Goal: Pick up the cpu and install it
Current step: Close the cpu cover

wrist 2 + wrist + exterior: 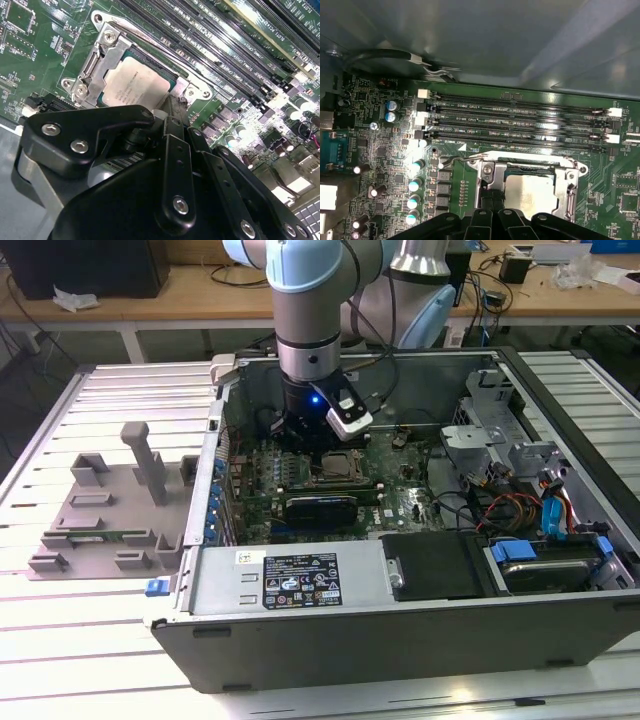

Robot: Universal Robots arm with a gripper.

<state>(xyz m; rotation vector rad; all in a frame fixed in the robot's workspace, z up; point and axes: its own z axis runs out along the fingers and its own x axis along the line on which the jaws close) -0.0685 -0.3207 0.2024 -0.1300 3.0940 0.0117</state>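
The cpu (135, 82), a flat square chip with a silver-grey top, lies inside the metal-framed socket (107, 45) on the green motherboard. In the first wrist view the cpu (530, 192) sits level within the socket frame (487, 170). My gripper (172, 102) hangs low over the board with its black fingers together at one edge of the chip, holding nothing. The gripper (493, 196) tips stand just beside the chip's rim. In the exterior view the gripper (322, 448) is down inside the open computer case, right over the socket and the cpu (340, 462).
Long black memory slots (520, 120) run beside the socket, with capacitors (413, 185) close by. The case walls (400, 630) enclose the board. A drive cage with cables (540, 500) fills the exterior view's right. A grey fixture tray (110, 510) lies outside on the exterior view's left.
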